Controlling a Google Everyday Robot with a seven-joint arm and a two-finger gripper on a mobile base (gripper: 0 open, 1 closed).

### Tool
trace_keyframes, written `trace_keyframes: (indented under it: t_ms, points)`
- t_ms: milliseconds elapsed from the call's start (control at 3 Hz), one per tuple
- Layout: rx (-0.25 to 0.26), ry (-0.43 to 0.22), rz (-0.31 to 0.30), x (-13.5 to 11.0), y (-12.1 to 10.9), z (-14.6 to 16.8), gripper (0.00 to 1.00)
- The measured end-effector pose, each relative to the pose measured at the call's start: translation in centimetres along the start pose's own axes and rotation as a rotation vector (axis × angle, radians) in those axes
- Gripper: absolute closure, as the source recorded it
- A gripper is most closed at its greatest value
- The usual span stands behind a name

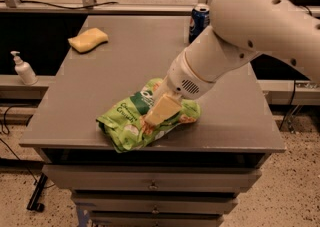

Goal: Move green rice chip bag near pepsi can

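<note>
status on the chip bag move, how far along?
Done: the approach. The gripper is down on the green rice chip bag, near the front edge of the table. In hand: securing the bag, though a grasp can't be confirmed. Left: the whole carry, since the bag lies well apart from the pepsi can at the back edge.

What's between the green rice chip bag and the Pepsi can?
Nothing visible. The gripper rests on the green rice chip bag at the front of the table; the pepsi can stands at the back, with only the robot's arm above the stretch between.
</note>
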State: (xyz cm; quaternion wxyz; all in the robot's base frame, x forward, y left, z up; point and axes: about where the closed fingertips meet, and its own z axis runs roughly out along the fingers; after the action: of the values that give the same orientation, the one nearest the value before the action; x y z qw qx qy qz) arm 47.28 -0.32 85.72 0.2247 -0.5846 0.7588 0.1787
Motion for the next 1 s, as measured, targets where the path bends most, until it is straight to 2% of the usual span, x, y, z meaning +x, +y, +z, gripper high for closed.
trace_keyframes:
  t_ms: [1000]
  points:
    - [0.000, 0.000, 0.000, -0.08, 0.00, -0.12, 1.00]
